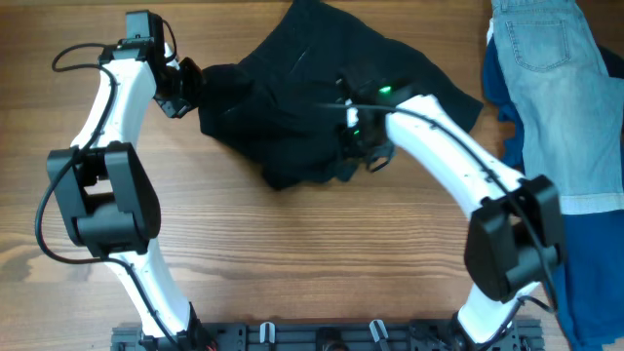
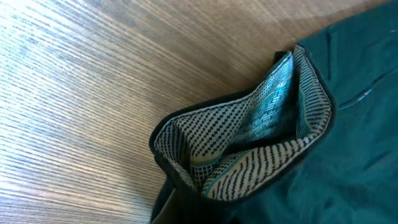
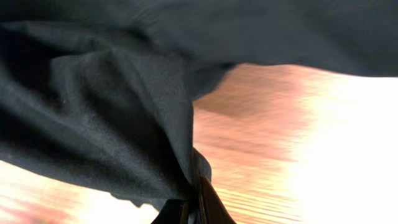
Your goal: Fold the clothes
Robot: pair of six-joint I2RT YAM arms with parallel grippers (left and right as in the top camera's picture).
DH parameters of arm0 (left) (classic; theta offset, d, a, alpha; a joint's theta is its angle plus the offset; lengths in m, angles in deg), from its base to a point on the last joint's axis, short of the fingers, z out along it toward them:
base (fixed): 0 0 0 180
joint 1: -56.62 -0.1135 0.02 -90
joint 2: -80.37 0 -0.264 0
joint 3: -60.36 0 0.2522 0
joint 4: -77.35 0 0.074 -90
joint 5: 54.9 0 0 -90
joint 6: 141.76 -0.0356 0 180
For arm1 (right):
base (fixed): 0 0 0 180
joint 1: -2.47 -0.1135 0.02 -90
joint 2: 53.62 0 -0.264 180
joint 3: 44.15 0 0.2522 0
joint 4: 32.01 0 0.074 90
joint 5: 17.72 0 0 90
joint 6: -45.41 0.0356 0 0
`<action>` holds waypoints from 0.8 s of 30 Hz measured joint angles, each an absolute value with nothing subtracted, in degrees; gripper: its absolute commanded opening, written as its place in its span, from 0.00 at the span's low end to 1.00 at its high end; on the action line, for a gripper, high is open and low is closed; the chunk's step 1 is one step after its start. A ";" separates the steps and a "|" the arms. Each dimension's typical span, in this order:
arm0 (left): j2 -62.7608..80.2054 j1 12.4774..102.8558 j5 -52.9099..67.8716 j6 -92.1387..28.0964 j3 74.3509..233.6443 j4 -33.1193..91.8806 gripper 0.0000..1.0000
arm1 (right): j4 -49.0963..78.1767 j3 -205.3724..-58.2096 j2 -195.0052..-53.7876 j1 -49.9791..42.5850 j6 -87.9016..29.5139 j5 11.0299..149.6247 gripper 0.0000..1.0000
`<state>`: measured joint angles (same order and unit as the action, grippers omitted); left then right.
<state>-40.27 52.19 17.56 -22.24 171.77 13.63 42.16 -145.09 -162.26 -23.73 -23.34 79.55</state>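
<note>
Left pincer [image 1: 192, 88] clamped on waistband [image 2: 249, 155] of black garment [image 1: 292, 78], right pincer [image 3: 194, 202] nipped tight on a fold; best lift both evenly, cloth taut

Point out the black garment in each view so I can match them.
Overhead: the black garment lies crumpled at top centre.
Left wrist: the garment fills the right and bottom, dotted lining showing.
Right wrist: the garment drapes over the top and left.
Shared landmark: the wooden table under it.
</note>
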 measured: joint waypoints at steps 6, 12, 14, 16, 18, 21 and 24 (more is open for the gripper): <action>-37.69 52.21 16.92 -22.24 171.77 13.70 0.04 | 41.96 -145.64 -160.89 -19.10 -24.65 73.02 0.05; -34.76 52.21 16.46 -22.24 171.77 13.83 0.04 | 42.13 -152.22 -159.33 -16.12 -25.15 66.26 0.05; -33.60 52.21 16.18 -22.24 171.77 13.74 0.04 | 42.27 -155.82 -158.92 -15.84 -25.43 64.14 0.05; -32.47 52.26 15.90 -22.24 171.77 13.65 0.04 | 42.64 -159.54 -158.77 -15.82 -25.89 62.31 0.05; -31.40 52.28 15.63 -22.24 171.77 13.57 0.04 | 43.10 -163.54 -158.72 -15.82 -26.86 60.97 0.05; -29.43 52.43 15.26 -22.24 171.77 13.35 0.04 | 43.69 -169.55 -158.50 -15.86 -28.76 58.46 0.05; -27.42 52.54 14.39 -22.24 171.77 13.13 0.04 | 44.19 -174.90 -158.26 -15.95 -31.29 54.85 0.04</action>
<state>-27.42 52.54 14.39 -22.24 171.77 13.13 44.19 -174.90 -158.26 -15.95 -31.29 54.85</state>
